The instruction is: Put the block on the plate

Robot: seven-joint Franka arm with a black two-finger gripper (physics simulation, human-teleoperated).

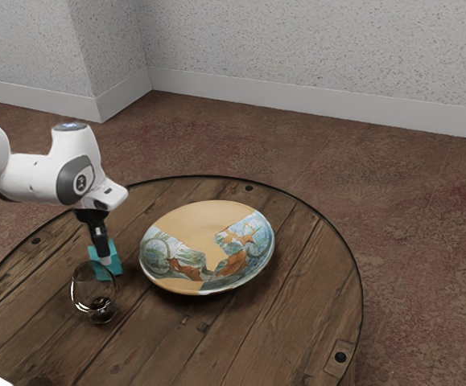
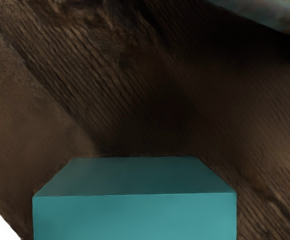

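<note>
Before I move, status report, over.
Gripper at the teal block, grip unconfirmed. Block not on plate. Glass close by, seemingly off the direct path.

We find no readable text, label, brand, number or sign. On the arm (image 1: 35,177), a small pale mark (image 1: 80,183) sits on the dark round joint cover (image 1: 70,186); too small for us to make out.
</note>
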